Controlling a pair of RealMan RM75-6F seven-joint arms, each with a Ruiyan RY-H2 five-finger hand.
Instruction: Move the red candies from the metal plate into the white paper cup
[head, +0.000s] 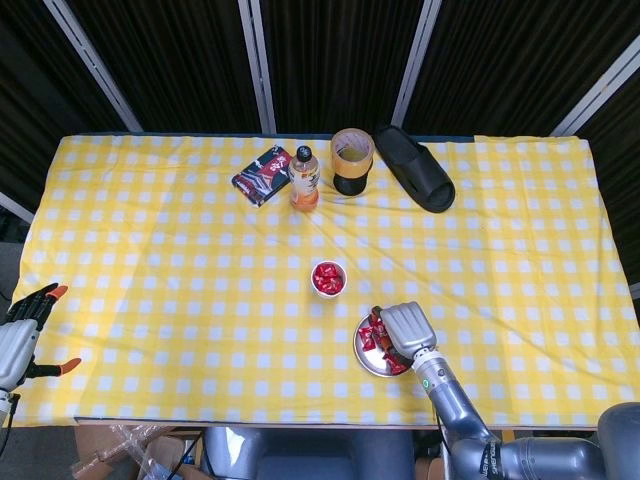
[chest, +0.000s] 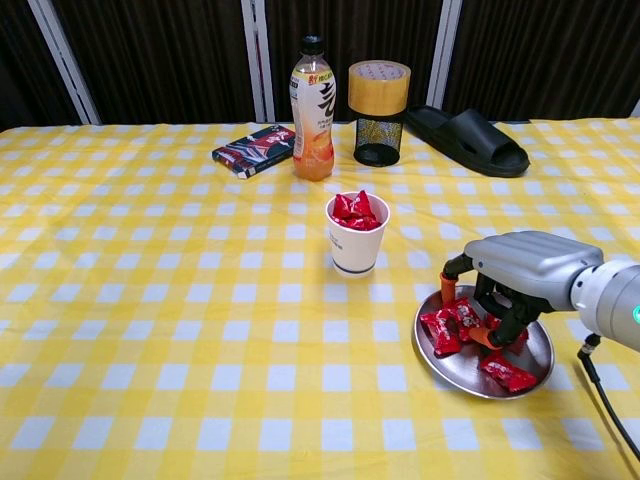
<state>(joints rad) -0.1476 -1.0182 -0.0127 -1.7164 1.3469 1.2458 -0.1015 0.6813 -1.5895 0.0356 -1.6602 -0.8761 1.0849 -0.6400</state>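
Chest view shows the right robot hand (chest: 505, 285) lowered over the metal plate (chest: 484, 367) near the table's front edge, right of centre, its fingers (chest: 447, 288) curled down among the red candies (chest: 441, 329); whether it grasps one I cannot tell. The white paper cup (chest: 357, 250), toward the table's middle, already holds red wrappers. The left robot hand (head: 22, 335) hangs released, fingers spread, off the table's front left corner.

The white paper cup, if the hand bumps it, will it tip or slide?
The white paper cup probably slides or tips easily: thin paper, seemingly light. The candies heaped above its rim could spill out.
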